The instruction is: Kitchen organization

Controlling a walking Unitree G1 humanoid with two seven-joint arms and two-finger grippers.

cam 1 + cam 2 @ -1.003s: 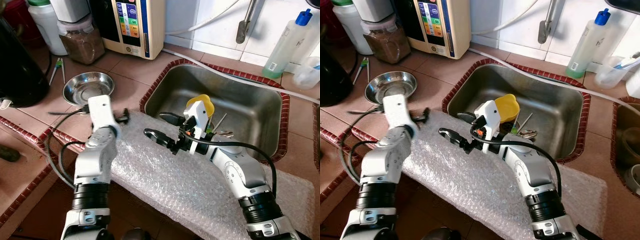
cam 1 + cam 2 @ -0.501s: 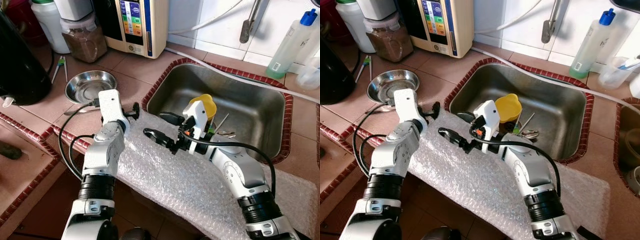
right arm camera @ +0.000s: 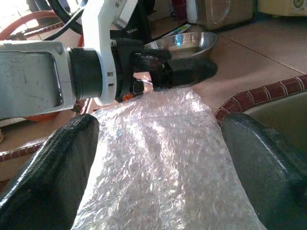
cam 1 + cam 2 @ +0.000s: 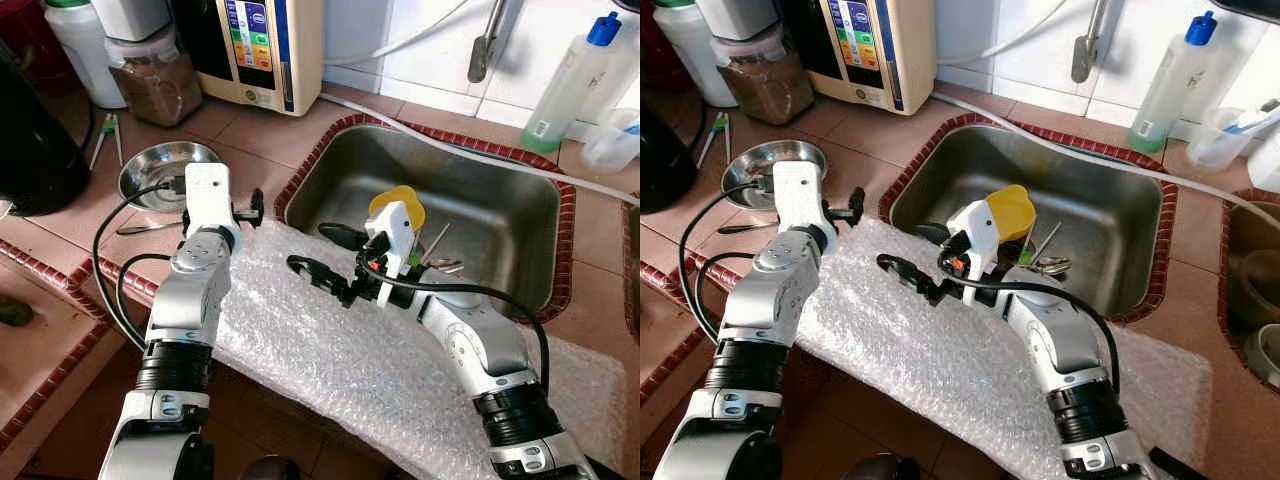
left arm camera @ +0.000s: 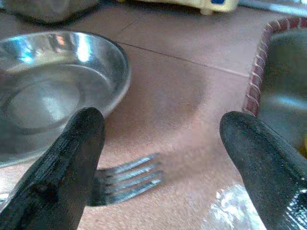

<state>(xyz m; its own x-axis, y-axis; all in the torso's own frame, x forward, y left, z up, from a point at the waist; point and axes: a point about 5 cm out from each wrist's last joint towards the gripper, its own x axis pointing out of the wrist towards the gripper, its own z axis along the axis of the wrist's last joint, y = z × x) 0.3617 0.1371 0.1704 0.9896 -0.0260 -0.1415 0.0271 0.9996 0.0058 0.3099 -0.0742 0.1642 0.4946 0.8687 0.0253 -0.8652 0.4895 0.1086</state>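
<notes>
Bubble wrap: a sheet (image 4: 340, 350) lay over the near edge of my tiled worktop (image 4: 260, 130), reaching to the sink's front rim.
Right pincer: my right pincer (image 4: 318, 252) hung over the far edge of the wrap, beside the sink's near left corner, fingers spread wide and holding nothing.
Left pincer: my left pincer (image 5: 163, 158) sat low over the worktop between the steel bowl and the sink rim, fingers wide apart and empty.
Fork: a fork (image 5: 127, 177) lay flat on the tiles just ahead of my left fingers, tines toward the sink, beside the bowl.
Steel bowl: the bowl (image 4: 165, 172) stood upright on the worktop left of the sink.
Sink: the sink (image 4: 500, 215) held a yellow cup (image 4: 405, 203) and some cutlery (image 4: 445, 262).
Back: a jar (image 4: 150, 75), a beige appliance (image 4: 265, 45) and a soap bottle (image 4: 565, 85) stood by the wall.
</notes>
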